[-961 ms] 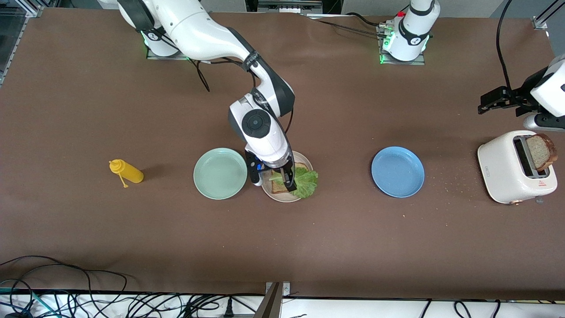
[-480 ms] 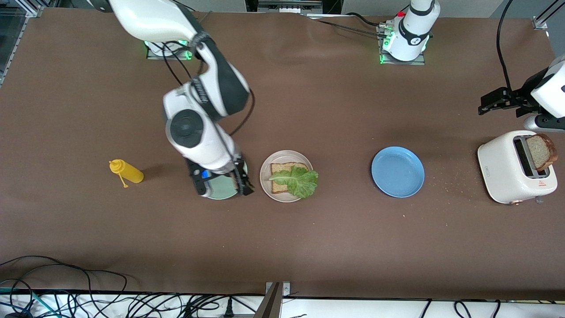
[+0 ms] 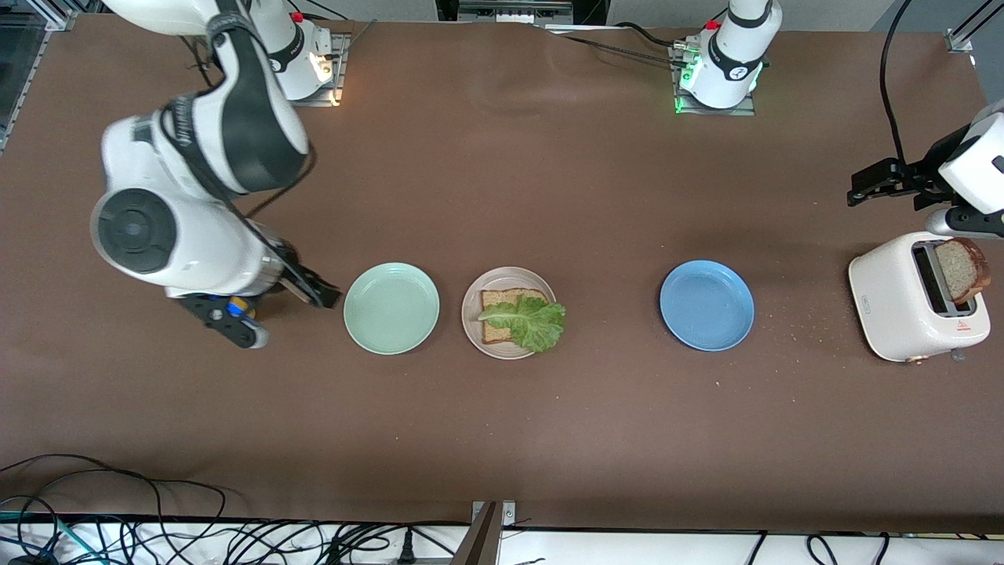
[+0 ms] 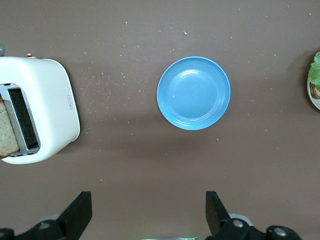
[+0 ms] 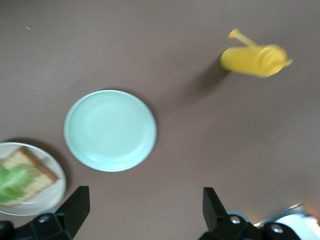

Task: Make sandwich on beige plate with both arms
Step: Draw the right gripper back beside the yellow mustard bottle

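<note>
Under the wide-spread right claw, a yellow bottle, hidden in front view; left claw wide too.

The right arm is raised, its end effector empty with fingers spread. The left end effector hangs raised, fingers apart, empty.

A mint-green plate sits left of centre in the front view, empty, and a blue plate sits right of centre, also empty, with crumbs scattered on the brown bench beside it. At the right edge stands a white toaster. A yellow squeeze bottle lies on its side in the upper right of the right wrist view, and black cables run along the bottom edge of the front view.
</note>
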You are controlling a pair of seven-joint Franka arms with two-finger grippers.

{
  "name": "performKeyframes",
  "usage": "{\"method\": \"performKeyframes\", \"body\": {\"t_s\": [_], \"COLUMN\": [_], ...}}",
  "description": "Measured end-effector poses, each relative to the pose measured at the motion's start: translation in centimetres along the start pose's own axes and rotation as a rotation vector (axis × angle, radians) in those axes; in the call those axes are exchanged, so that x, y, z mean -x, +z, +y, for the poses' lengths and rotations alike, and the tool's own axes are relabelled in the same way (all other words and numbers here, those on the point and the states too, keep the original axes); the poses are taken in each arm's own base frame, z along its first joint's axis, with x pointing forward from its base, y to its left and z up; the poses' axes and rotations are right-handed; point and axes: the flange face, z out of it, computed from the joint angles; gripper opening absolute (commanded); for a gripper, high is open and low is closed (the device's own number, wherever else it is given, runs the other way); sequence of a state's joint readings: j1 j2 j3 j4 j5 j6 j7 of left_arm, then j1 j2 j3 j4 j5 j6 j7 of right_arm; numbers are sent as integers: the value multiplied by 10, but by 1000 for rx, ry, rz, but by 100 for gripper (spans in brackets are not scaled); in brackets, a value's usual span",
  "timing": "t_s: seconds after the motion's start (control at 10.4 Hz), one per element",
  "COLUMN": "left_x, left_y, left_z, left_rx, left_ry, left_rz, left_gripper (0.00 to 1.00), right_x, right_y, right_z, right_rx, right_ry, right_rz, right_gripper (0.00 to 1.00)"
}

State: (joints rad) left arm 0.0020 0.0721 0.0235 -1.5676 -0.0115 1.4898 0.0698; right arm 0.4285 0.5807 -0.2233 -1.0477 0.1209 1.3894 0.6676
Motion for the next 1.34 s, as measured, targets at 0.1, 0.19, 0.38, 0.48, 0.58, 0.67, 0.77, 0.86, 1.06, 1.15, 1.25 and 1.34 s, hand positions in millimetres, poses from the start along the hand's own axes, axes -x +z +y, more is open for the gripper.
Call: {"method": "performKeyframes", "body": {"t_s": [0.1,0.19,0.38,0.48,0.58,0.67,0.77,0.86,1.06,1.15,1.25,1.34], "left_x": [-1,-1,-1,-1,-1,-1,-1,-1,-1,-1,-1,-1], "left_y": [1,1,1,1,0,0,0,0,0,0,0,0], "left_z": [0,0,1,1,1,1,1,1,1,1,1,1], "left_rx": [0,0,0,0,0,0,0,0,0,0,0,0], "left_ry": [0,0,1,1,2,2,2,2,2,2,2,2], "left_rz": [-2,-2,-1,-1,-1,0,0,0,0,0,0,0], "left_gripper": [100,100,100,100,100,100,100,100,100,100,100,100], "right_x": [-11,-21,-40,-49,-58,-69,-79,-85,-78,-71,-66,-63], "right_y": [-13,-28,-51,-56,-54,-48,-37,-22,8,13,13,13], "right_z": [27,55,108,130,150,167,185,199,203,199,195,193], "right_rx": [26,33,46,56,48,8,-34,-66,-99,-96,-82,-73], "right_ry": [-109,-192,-314,-363,-398,-408,-402,-391,-401,-414,-422,-414], "right_rz": [24,44,80,86,80,77,87,107,114,110,109,107], "right_gripper": [100,100,100,100,100,100,100,100,100,100,100,100]}}
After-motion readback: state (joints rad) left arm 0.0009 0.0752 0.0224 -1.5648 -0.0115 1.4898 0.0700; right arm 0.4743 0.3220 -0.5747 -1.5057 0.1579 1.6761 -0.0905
